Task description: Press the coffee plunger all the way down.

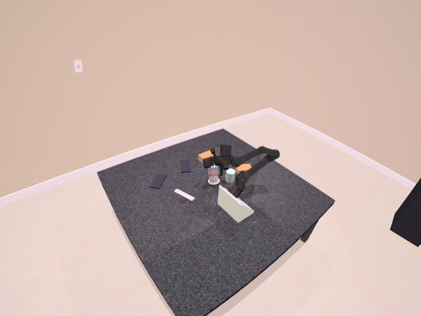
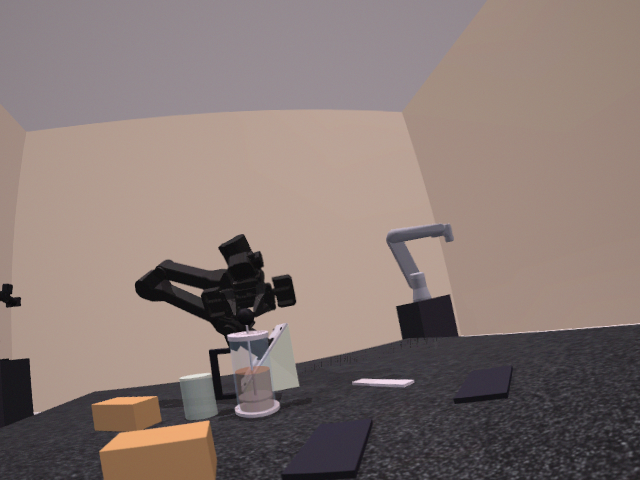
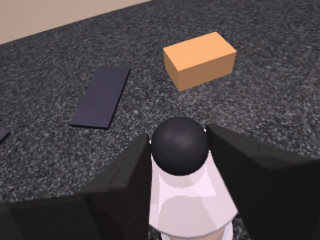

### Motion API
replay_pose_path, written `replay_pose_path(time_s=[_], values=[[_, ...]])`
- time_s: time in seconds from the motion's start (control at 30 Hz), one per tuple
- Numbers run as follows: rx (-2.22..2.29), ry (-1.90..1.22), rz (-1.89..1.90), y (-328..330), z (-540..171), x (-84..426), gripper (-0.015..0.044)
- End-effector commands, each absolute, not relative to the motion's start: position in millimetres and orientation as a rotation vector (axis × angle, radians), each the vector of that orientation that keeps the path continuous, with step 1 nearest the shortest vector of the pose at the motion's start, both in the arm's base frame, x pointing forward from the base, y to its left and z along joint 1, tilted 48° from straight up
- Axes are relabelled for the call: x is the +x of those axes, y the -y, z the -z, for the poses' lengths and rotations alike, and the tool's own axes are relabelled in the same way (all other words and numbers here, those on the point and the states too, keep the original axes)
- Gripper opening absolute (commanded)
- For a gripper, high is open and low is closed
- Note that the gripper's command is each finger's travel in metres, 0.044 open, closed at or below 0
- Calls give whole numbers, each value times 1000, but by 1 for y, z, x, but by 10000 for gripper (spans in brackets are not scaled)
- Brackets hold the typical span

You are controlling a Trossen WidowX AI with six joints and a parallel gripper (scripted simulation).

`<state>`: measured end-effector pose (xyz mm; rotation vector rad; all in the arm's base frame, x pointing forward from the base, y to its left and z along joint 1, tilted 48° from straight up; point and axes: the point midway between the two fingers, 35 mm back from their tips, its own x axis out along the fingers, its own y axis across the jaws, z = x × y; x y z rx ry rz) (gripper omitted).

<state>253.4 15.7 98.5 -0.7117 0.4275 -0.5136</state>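
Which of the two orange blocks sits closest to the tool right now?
The orange block beside the tool, the one the wrist view shows just ahead of the plunger knob. The other orange block lies back by the pale cylinder.

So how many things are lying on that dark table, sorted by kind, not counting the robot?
Orange blocks: 2
Dark flat slabs: 2
White flat strip: 1
Pale green cylinder: 1
Coffee press: 1
Pale wedge-shaped panel: 1
Total: 8

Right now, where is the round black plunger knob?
In the wrist view the round black plunger knob sits centre frame between the pincer fingers, just above the clear glass coffee press, with a dark slab and an orange block beyond it.
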Motion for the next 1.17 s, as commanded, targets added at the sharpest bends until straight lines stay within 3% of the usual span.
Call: replay_pose_path(time_s=[0.0,0.3,1.13], values=[[-711,-428,514,-16,-99,253,209],[-711,-428,514,-16,-99,253,440],[-695,-471,488,-66,-128,249,440]])
